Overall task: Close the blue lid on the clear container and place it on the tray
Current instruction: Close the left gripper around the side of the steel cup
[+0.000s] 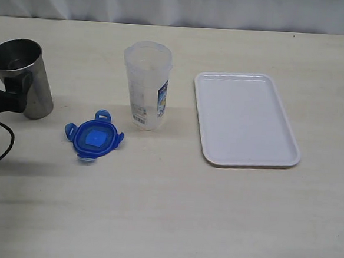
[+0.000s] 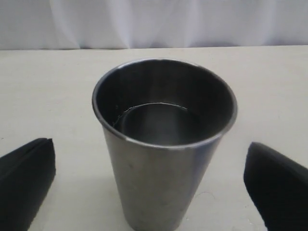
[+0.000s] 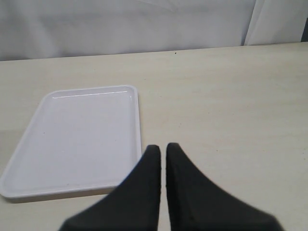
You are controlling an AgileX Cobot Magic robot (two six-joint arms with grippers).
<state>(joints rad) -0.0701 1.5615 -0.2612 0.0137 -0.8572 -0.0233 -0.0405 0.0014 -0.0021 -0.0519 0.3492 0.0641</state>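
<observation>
Exterior view: clear container (image 1: 146, 86) stands upright, well apart from the tray (image 1: 246, 119).

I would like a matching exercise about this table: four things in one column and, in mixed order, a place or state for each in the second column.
1. blue lid
2. clear container
3. tray
4. metal cup

A. between the open left fingers
B. upright, without lid
C. flat on the table, near the container's base
D. white, nothing on it

Pairs: 1-C; 2-B; 3-D; 4-A
</observation>
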